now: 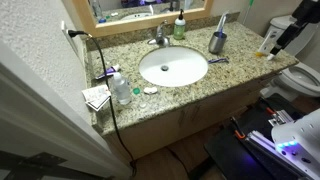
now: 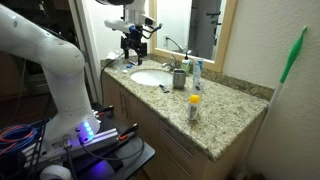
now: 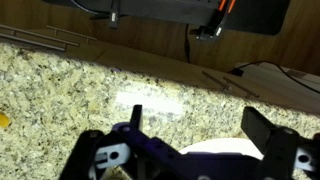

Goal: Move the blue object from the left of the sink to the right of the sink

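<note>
1. The Robotiq gripper [image 1: 288,38] [image 2: 133,48] hangs in the air above a speckled granite countertop [image 1: 240,75] [image 2: 225,120] in both exterior views, touching nothing on it.
2. In the wrist view the gripper [image 3: 190,160] has its jaws spread wide and holds nothing. Bare granite fills the space between them, and a white shape shows at the bottom edge.
3. The blue object [image 1: 218,60] lies flat on the counter to the right of the sink [image 1: 173,67] [image 2: 150,77], just beside a metal cup [image 1: 217,42] [image 2: 179,80]. It is too small to tell what it is.
4. A chrome faucet [image 1: 160,38] stands behind the oval white basin, with a green bottle [image 1: 180,28] near it by the mirror.
5. A yellow-capped white bottle [image 1: 265,45] [image 2: 194,105] stands upright towards the counter's right end, well apart from the sink.
6. At the left end, a clear bottle [image 1: 121,90] and a white item [image 1: 96,97] sit close together, and a black cord [image 1: 115,120] trails over the counter's front edge.
</note>
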Robot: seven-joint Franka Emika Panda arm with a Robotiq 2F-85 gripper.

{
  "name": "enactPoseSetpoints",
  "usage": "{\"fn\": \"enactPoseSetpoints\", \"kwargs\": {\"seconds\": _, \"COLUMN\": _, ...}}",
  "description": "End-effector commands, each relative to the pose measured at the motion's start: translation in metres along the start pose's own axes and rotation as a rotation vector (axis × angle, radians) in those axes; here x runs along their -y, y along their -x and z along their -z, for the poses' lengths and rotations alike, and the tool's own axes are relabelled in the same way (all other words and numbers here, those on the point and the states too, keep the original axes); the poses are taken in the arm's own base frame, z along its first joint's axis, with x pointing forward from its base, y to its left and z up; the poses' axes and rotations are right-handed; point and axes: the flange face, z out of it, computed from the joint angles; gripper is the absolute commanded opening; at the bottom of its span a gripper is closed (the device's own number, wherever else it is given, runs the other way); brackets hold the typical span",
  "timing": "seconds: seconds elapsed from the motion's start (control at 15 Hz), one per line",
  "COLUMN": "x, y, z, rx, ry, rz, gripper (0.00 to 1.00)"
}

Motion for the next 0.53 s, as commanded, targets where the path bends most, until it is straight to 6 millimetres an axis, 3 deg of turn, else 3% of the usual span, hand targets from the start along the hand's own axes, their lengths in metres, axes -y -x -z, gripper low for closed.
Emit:
{"fn": "enactPoseSetpoints", "kwargs": {"seconds": 0.0, "x": 0.0005, "y": 0.0007, "z": -0.0035, "rx": 0.010, "ry": -0.002, "rz": 0.000, "gripper": 1.00}}
{"fn": "enactPoseSetpoints", "kwargs": {"seconds": 0.47, "x": 0.0008, "y": 0.0014, "z": -0.0086, "rx": 0.022, "ry": -0.005, "rz": 0.000, "gripper": 1.00}}
